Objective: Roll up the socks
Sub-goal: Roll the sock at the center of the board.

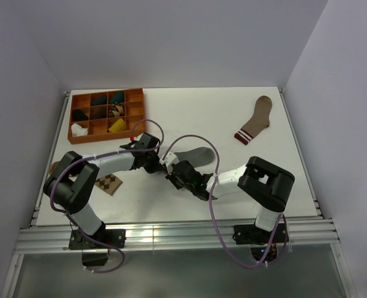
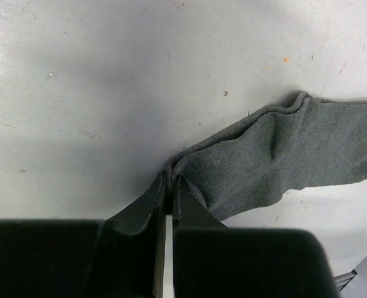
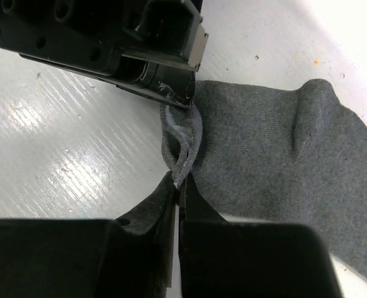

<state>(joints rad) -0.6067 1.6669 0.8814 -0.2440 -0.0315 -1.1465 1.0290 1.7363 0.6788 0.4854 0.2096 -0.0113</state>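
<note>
Near the middle of the table (image 1: 202,112), just ahead of my two wrists, the grey sock (image 1: 197,156) lay flat on the white top, its length running off toward my right. My left gripper (image 2: 169,181) was pinched tight on one end of that sock, the jaws nearly meeting with only a thin edge of cloth between them. My right gripper (image 3: 178,184) was clamped on the same end, just beside the left one. From the right wrist I saw a small bunched fold of grey cloth standing up between my two sets of fingertips, with the black body of the left gripper right above it. The two grippers were nearly touching over that fold. The rest of the sock lay down on the table, with a soft ridge across it a little way along. I could not tell whether the end I held was the cuff or the toe.

At the far left corner sat an orange tray (image 1: 74,138) with many compartments. Some held small dark, white and yellow bundles that I could not make out. A brown sock with a striped cuff (image 1: 256,121) lay at the far right, well apart from me. A diamond-patterned sock (image 1: 109,184) lay near my left arm, partly hidden under it.
</note>
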